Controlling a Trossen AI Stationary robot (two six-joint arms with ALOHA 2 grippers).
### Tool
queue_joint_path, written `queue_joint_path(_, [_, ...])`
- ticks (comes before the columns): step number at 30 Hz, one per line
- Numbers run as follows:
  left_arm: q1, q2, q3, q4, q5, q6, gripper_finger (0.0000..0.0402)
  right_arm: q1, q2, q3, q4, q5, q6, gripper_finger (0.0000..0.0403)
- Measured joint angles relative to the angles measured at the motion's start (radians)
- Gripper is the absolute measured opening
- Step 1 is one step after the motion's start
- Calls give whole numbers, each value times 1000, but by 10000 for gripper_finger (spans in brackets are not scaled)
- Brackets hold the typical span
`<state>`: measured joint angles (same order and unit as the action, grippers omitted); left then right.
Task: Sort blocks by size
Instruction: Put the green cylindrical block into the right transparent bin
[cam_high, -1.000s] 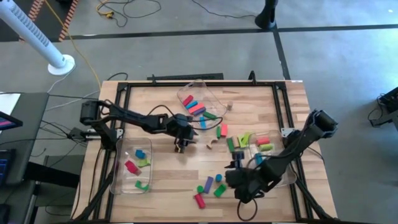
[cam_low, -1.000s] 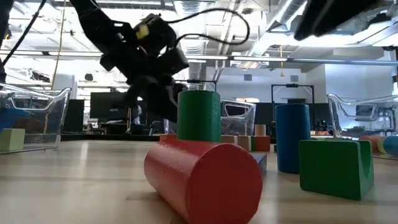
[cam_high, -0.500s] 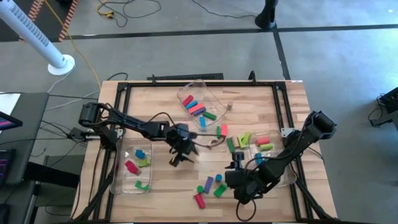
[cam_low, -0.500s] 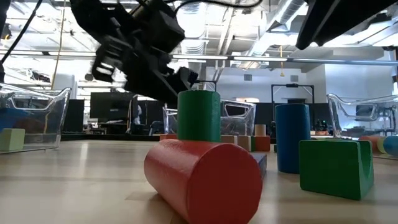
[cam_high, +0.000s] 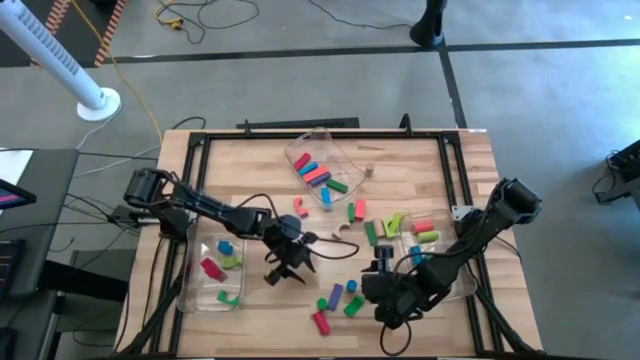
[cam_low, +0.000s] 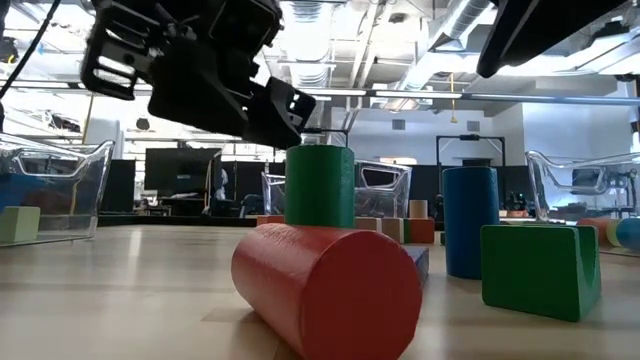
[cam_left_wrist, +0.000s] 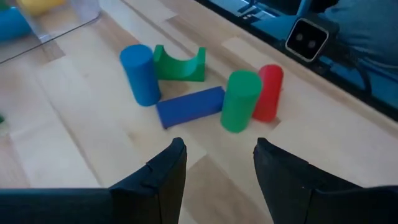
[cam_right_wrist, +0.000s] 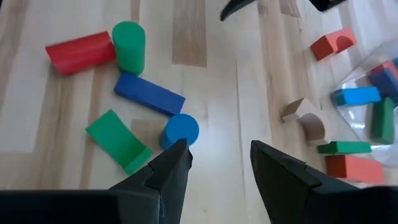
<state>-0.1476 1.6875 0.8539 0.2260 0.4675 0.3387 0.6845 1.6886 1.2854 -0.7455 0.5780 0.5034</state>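
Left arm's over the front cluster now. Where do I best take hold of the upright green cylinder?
Probably grip the green cylinder across its round sides near the top, coming from above with the open left gripper. It stands upright, but the red cylinder lies against one side and the blue bar against its base, so place the fingers on the two free sides.

Two dark robot arms reach over a wooden table. The left arm stretches from the table's left edge toward the middle, its left gripper (cam_high: 285, 268) pointing down with fingers (cam_left_wrist: 163, 174) parted and empty. The right arm bends in from the right edge, its right gripper (cam_high: 378, 272) low near the front, fingers (cam_right_wrist: 168, 165) likewise apart and holding nothing
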Motion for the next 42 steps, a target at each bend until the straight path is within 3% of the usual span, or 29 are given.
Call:
queue_joint_path(14, [-164,0,0,130,-213,-127,179,79,0,0,124,4,73,203])
queue_joint_path(20, [-209,7,0,146,-355,-181,179,113,0,0,188,57,75,203])
queue_joint_path(25, [-248,50,10,211,-390,-230,179,136,1,1,224,103,76,203])
queue_joint_path(29, [-287,66,35,209,-484,-231,179,148,1,2,244,111,87,203])
queue_joint_path(42, [-297,144,69,234,-500,-307,179,179,2,2,248,161,91,203])
